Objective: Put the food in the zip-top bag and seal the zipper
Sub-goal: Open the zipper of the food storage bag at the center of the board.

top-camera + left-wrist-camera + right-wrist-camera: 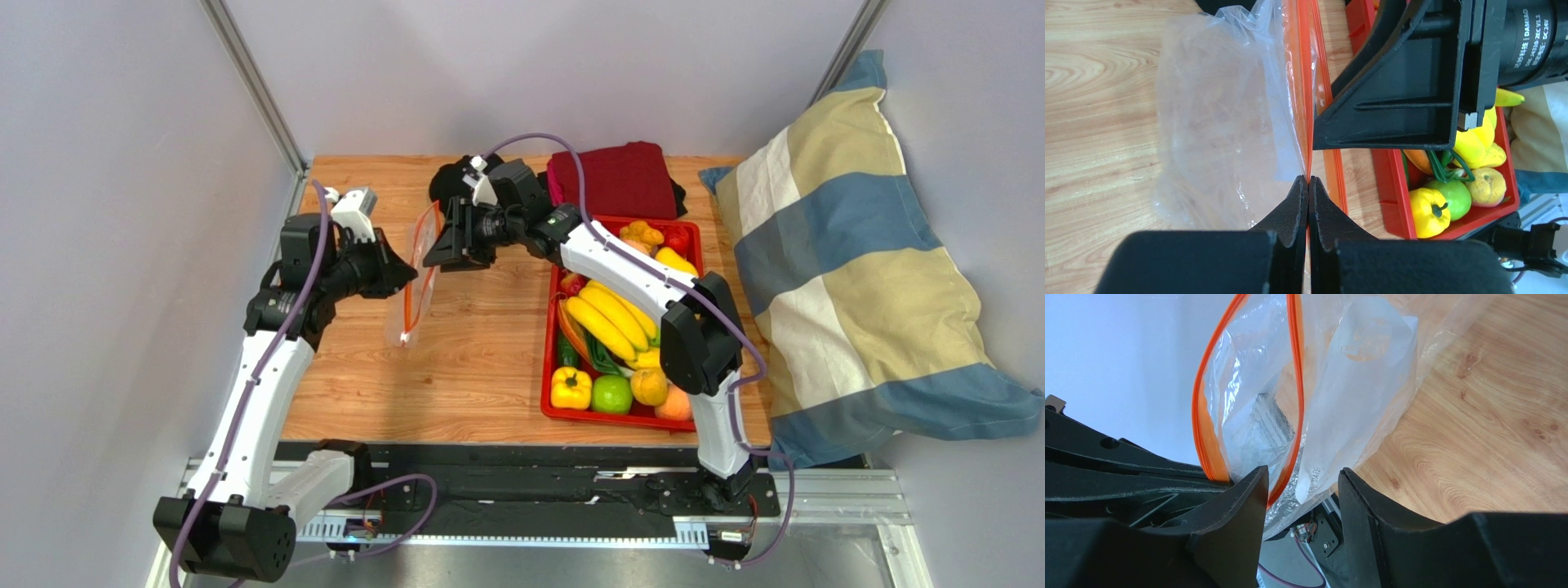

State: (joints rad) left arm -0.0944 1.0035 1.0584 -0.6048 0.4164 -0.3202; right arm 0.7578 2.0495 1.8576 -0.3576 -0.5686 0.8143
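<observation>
The clear zip-top bag (410, 309) hangs above the wooden table, empty, with its orange-red zipper (426, 233) at the top. My left gripper (402, 272) is shut on one lip of the zipper (1308, 92), fingertips pressed together (1309, 181). My right gripper (444, 251) is open at the bag's mouth. In the right wrist view (1303, 473) the other zipper lip (1295, 386) runs between its spread jaws, not clamped. The mouth gapes open. The food lies in the red tray (548, 368): banana bunch (607, 316), yellow pepper (570, 388), green apple (611, 393).
A dark red folded cloth (620, 178) lies at the back of the table behind the tray. A large striped pillow (846, 245) leans at the right edge. Grey walls close in the left and back sides. Bare wood (491, 355) lies between bag and tray.
</observation>
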